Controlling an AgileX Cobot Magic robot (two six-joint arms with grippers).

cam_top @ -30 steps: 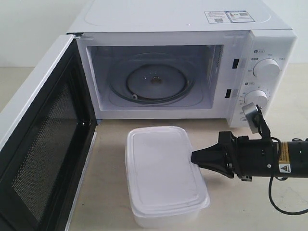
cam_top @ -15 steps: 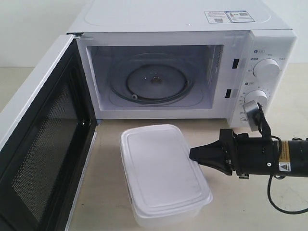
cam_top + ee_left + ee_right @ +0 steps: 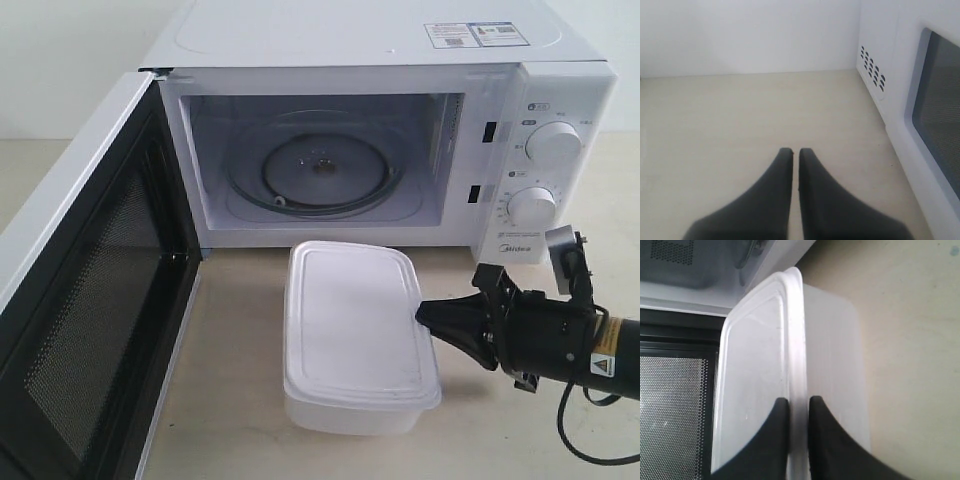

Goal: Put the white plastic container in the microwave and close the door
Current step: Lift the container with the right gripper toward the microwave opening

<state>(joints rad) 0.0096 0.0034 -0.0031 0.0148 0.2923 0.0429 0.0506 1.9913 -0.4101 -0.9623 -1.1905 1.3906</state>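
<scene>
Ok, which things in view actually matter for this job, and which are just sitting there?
In the job:
white plastic container, pinched at its lid rim by the right claw
microwave
door, swung open

Just there:
two knobs
sticker labels on the microwave's top
left claw, shut, holding nothing, over the table
</scene>
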